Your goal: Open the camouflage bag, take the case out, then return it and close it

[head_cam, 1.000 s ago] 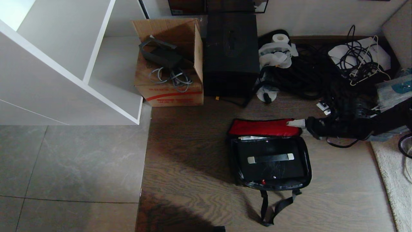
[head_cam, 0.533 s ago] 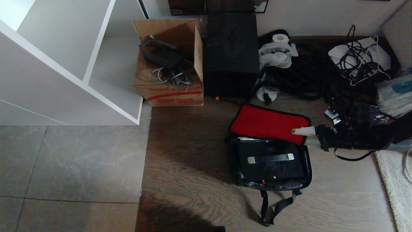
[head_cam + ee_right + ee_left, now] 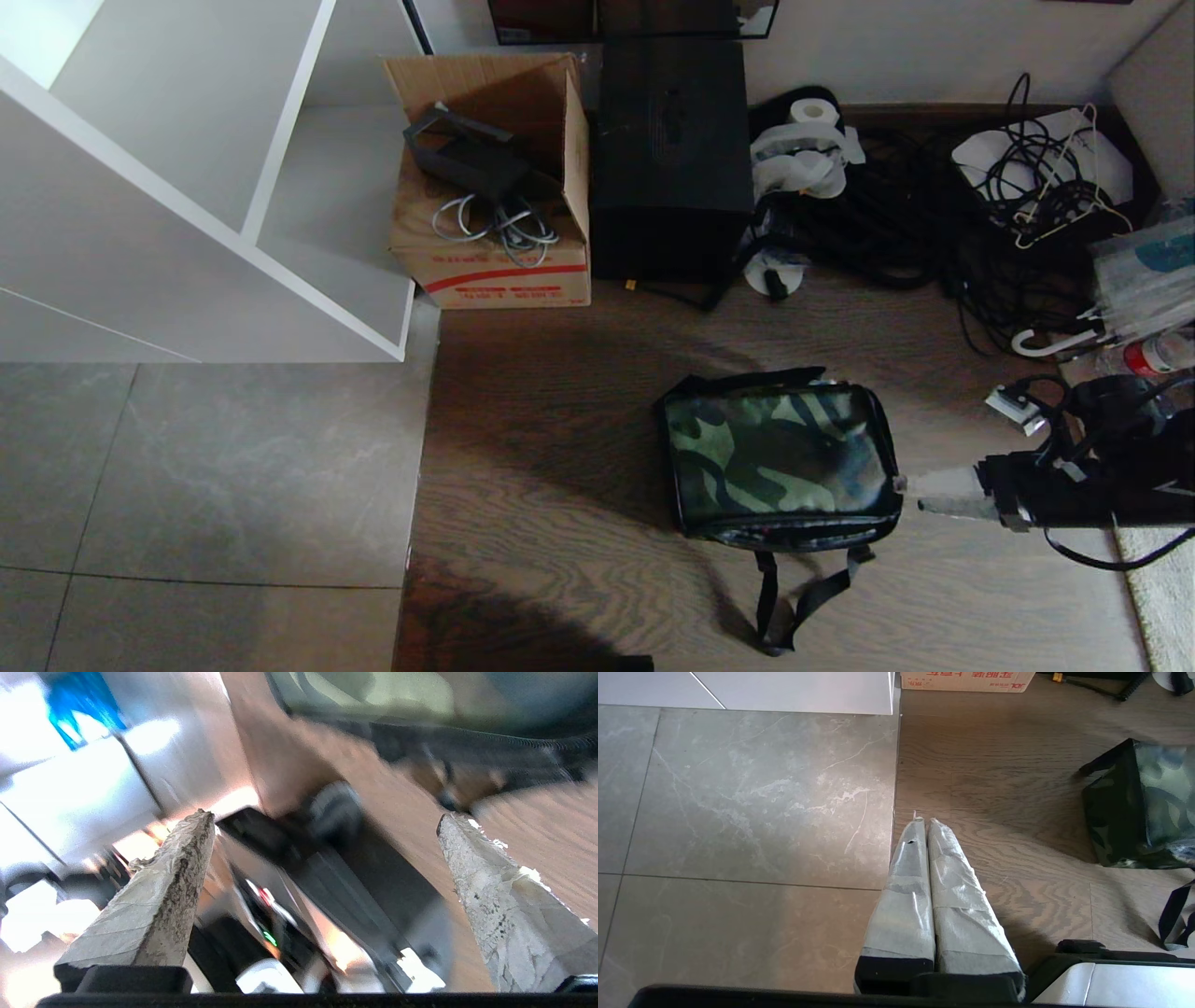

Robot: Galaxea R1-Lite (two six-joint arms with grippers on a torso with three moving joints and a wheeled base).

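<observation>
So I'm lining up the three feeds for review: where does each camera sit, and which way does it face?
Head view: high on the robot, looking down at the floor, the camouflage bag and the cardboard box; the right gripper enters from the right.
Left wrist view: behind the shut left gripper, high over tile and wood floor.
Right wrist view: behind the open right gripper, close by the bag's edge.
Shared: the bag's lid shows in all three.

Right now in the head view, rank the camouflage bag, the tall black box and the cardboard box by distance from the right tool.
1. Camouflage bag, just beside the right tool.
2. Tall black box, by the back wall.
3. Cardboard box, farther left.
</observation>
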